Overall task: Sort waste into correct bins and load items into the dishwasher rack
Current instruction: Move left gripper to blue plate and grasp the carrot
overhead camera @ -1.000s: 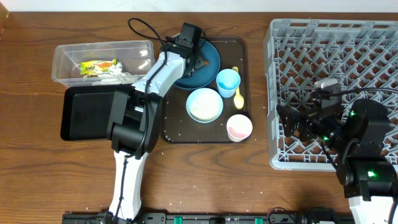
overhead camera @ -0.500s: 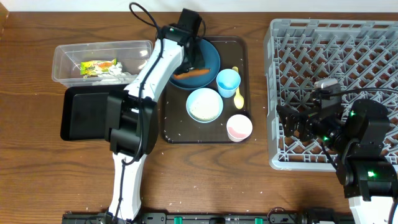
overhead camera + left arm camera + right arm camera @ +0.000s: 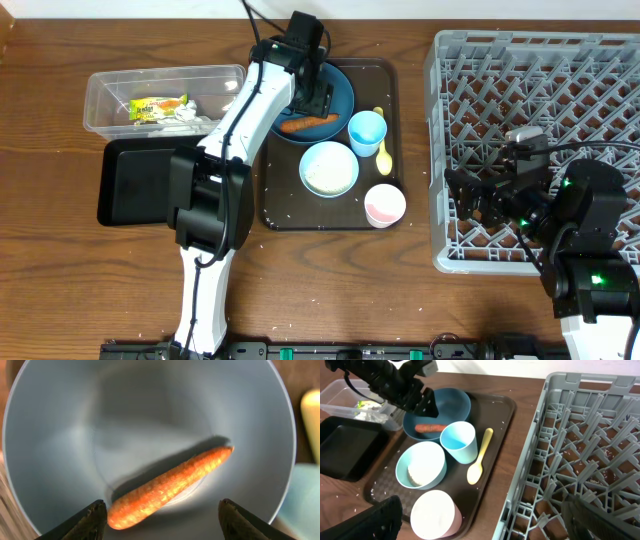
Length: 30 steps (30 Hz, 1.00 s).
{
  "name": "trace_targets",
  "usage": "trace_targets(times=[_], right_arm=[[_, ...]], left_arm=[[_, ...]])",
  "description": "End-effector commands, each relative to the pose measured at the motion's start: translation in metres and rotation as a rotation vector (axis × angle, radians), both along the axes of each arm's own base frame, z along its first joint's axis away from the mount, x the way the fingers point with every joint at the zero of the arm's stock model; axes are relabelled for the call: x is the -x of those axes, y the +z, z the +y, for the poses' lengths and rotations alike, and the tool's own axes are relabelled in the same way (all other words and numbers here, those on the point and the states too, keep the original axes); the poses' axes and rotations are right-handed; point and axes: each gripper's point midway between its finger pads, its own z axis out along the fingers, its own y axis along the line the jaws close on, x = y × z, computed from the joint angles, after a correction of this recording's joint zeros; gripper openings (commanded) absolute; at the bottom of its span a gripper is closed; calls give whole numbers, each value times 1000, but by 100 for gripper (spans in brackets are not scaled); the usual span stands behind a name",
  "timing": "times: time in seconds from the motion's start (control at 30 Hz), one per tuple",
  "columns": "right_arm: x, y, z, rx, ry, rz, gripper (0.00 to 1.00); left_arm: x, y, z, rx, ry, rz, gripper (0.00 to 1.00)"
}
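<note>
1. The long orange carrot (image 3: 170, 487) was speckled, lying on the round dark blue plate (image 3: 150, 415).
2. At centre frame overhead, the plastic cups were light blue (image 3: 367, 131) and pink (image 3: 385, 205), and the small spoon (image 3: 384, 148) was yellow.
3. At upper left, the printed wrapper (image 3: 158, 106) was yellow-green, and the shallow rectangular tray (image 3: 140, 185) was black.
4. On the right, the large lattice rack (image 3: 530, 60) was grey.

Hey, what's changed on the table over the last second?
The left hand drew back above the dark blue plate, still open, so the carrot it had been covering now shows, lying on the plate ungrasped. Nothing was taken hold of or let go. The right hand, bowl, blue cup, pink cup and spoon stayed put.
</note>
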Motion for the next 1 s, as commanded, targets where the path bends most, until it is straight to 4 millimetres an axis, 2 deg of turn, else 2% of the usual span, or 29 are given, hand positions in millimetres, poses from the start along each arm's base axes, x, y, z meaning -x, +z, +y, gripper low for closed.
trace_targets(times=[0.0,0.3,0.53,0.6,0.67,0.8,0.97], right_arm=[[-2,10,-3,9,-9,-26,99],[-2,10,-3,9,-8,-26,99],[-2,10,-3,9,-9,-26,99],[-2,10,-3,9,-9,-26,99],[-2,10,-3,9,-9,-26,99],[-2,10,-3,9,-9,-26,99],[-2,10,-3,9,-9,-26,99]], left_arm=[[4,-8,7,-112,-293,-14,73],[18,-58,12,-175,-476,79,72],[22,-75,10,-164,-485,114,68],[22,-80,10,-164,-485,117,62],[20,-84,9,-163,-479,112,52],[16,-86,8,-162,-476,100,41],[6,-82,4,-158,-473,55,15]])
